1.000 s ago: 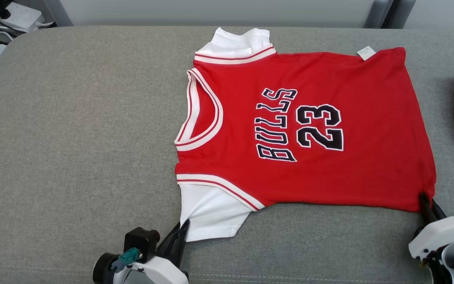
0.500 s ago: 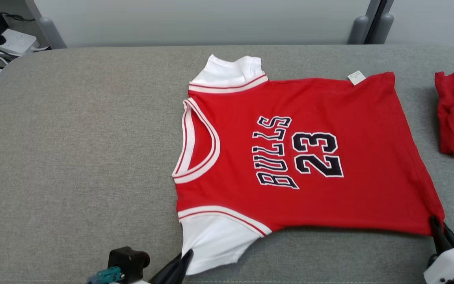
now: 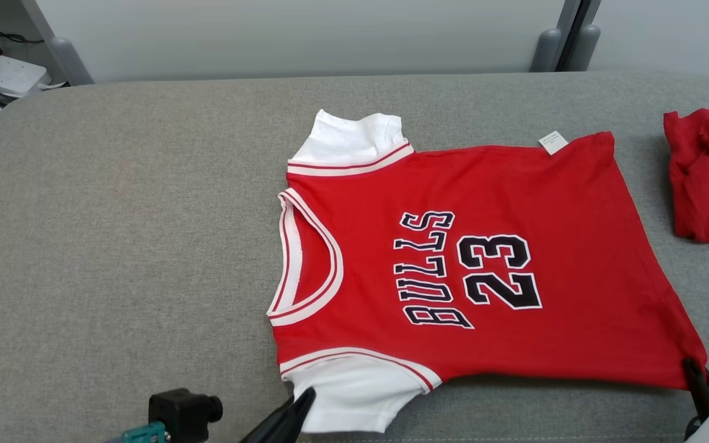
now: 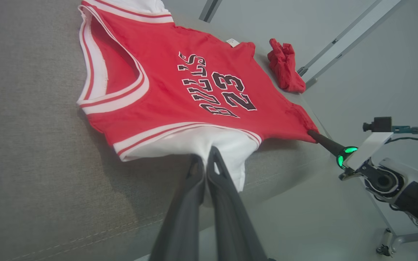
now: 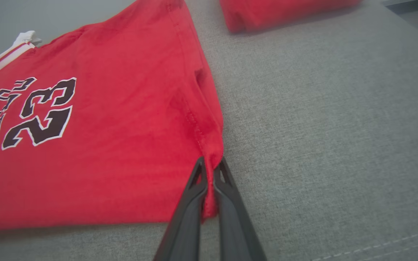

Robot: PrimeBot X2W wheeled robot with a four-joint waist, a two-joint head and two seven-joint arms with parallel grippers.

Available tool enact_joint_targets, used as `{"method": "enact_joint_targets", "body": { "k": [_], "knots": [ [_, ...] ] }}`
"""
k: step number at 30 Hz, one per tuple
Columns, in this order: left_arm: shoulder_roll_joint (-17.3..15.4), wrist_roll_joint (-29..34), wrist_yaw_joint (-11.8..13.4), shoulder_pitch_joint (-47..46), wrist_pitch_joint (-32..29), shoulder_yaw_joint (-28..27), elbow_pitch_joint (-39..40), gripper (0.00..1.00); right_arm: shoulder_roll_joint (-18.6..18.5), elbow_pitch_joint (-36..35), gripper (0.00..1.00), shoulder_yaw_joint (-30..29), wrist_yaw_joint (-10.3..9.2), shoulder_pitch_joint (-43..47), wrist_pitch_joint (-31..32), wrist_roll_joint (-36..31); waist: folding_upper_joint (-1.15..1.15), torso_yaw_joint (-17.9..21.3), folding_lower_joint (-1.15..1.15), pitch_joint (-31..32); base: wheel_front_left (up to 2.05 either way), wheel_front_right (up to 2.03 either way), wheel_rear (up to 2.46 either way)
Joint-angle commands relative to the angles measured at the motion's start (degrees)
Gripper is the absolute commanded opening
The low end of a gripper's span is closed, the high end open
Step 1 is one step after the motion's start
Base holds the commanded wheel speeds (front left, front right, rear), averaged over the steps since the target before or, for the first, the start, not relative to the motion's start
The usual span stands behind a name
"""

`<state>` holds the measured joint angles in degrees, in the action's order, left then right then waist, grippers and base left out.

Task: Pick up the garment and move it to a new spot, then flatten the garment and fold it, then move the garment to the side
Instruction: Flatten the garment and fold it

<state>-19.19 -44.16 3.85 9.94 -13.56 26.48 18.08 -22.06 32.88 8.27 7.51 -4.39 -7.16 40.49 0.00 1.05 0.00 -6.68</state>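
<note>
With the red shirt (image 3: 502,203) spread on the grey cushion (image 3: 114,246), the left gripper (image 3: 305,397) clamped on its near white sleeve (image 3: 354,394) and the right gripper (image 3: 693,369) on its near hem corner (image 3: 674,360), folding seems in hand, and the next move calls for carrying the near edge over onto the rest of the shirt.

Crumpled red cloth (image 3: 708,175) lies on grey padded surface (image 3: 114,246)

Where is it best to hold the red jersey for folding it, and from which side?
By its near white sleeve and near hem corner, coming from the robot's side: the jersey lies flat and sideways, so both ends point that way.
</note>
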Motion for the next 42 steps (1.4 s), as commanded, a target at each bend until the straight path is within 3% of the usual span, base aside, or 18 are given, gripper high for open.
{"method": "enact_joint_targets", "body": {
  "k": [1, 15, 25, 34, 35, 36, 38, 39, 40, 41, 42],
  "knots": [
    [0.1, -0.4, -0.5, -3.4, 0.9, -2.4, 1.2, 0.00, -1.6, -1.3, 0.00, 0.3, -0.02, -0.6, 0.2, 0.5, 0.00, 0.0, 0.00, -0.1, 0.00, 0.00, 0.00],
    [6.3, 0.3, -4.5, -17.3, 9.0, -4.0, -8.1, 0.00, 1.0, -6.6, 0.00, -7.3, -0.02, -8.9, 7.9, 2.9, 0.00, -0.2, 0.00, -5.5, 0.00, 0.00, 0.00],
    [11.7, 0.2, -7.7, -30.2, 14.1, -4.4, -23.0, 0.00, 2.7, 1.8, 0.00, -5.6, -0.02, -21.0, 8.9, 1.9, 0.00, -0.5, 0.00, -10.1, 0.00, 0.00, 0.00],
    [13.4, 0.0, -9.7, -37.5, 18.0, -3.9, -35.6, 0.00, 3.3, 11.1, 0.00, -1.6, -0.02, -28.5, 7.5, 1.5, 0.00, -0.1, 0.00, -11.5, 0.00, 0.00, 0.00],
    [13.5, 0.3, -9.8, -38.3, 18.7, -3.6, -36.9, 0.01, 3.3, 12.0, 0.00, -1.2, -0.02, -29.3, 7.1, 1.6, 0.00, -0.1, 0.00, -11.7, 0.00, 0.00, 0.00],
    [13.6, 0.5, -10.0, -39.0, 19.4, -3.4, -38.1, 0.24, 3.4, 12.9, 0.00, -0.9, -0.02, -30.0, 6.6, 1.8, 0.00, 0.0, 0.00, -11.9, 0.00, 0.00, 0.00],
    [13.8, 0.6, -10.3, -40.4, 20.5, -3.0, -40.4, 0.27, 3.5, 14.5, 0.16, -0.1, -0.02, -31.3, 5.7, 2.2, 0.00, 0.0, 0.00, -12.2, 0.00, 0.00, 0.00],
    [14.0, 0.7, -10.4, -41.1, 21.1, -2.8, -41.5, 0.40, 3.5, 15.4, 0.32, 0.0, -0.02, -31.9, 5.2, 2.5, 0.00, 0.1, 0.00, -12.4, 0.00, 0.00, 0.00],
    [14.1, 0.7, -10.5, -41.7, 21.7, -2.7, -42.6, 0.71, 3.6, 16.3, 0.86, 0.1, -0.02, -32.5, 4.6, 2.7, 0.00, 0.2, 0.00, -12.5, 0.00, 0.00, 0.00],
    [14.2, 0.7, -10.6, -42.3, 22.2, -2.5, -43.6, 1.00, 3.6, 17.0, 1.00, 0.4, -0.02, -33.1, 4.0, 2.8, 0.00, 0.2, 0.00, -12.7, 0.00, 0.00, 0.00],
    [14.3, 0.8, -10.6, -42.9, 22.8, -2.4, -44.5, 1.00, 3.7, 17.4, 1.00, 0.8, -0.02, -33.7, 3.2, 2.9, 0.00, 0.3, 0.00, -12.8, 0.00, 0.00, 0.00]
  ]
}}
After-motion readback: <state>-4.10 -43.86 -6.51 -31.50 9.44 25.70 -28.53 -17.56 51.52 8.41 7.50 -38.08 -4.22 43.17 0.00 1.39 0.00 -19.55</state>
